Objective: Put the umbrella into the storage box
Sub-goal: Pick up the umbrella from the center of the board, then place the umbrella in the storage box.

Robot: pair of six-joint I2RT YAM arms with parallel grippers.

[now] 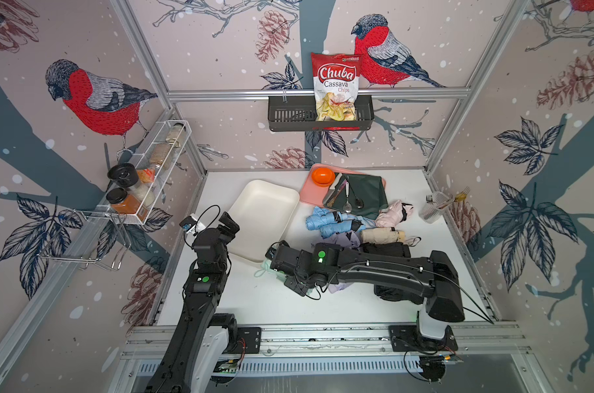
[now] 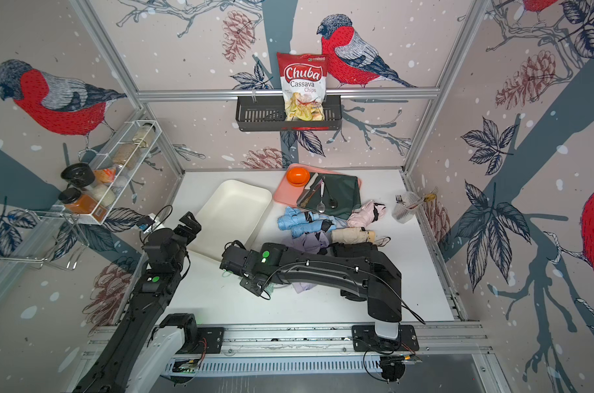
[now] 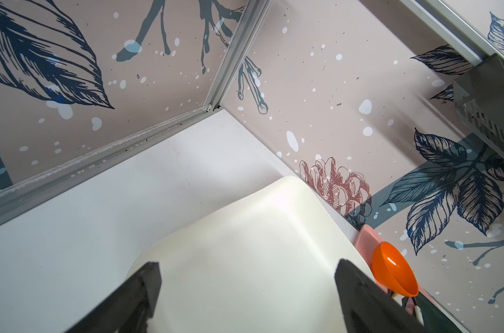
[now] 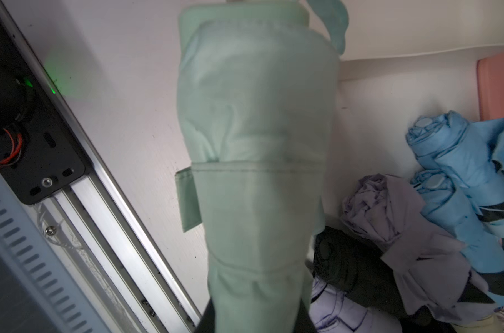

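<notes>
Two arms work over a white table (image 1: 254, 306), and the biggest thing on it is the storage box (image 1: 265, 212). It is cream, shallow and empty, and lies toward the left rear with its long axis running roughly front to back. Next in size is a heap of other folded umbrellas (image 1: 350, 226), blue, lilac, beige, pink and black, to the right of the box. We see the right arm reaching leftward across the table's middle, its wrist ending just in front of the box's near corner.

The mint-green umbrella (image 4: 253, 144) sits in the right gripper (image 4: 256, 315). In the right wrist view it runs straight out from between the dark jaws, which press on both its flanks, so we read it as pinched. In both top views only a sliver of mint shows under that wrist.

From there the box lies just behind and a touch left. We judge that the umbrella's length points across the box's long axis, so a wrist turn may be needed. The left gripper (image 3: 247, 278) hangs at the box's left edge, jaws spread wide, holding nothing.
</notes>
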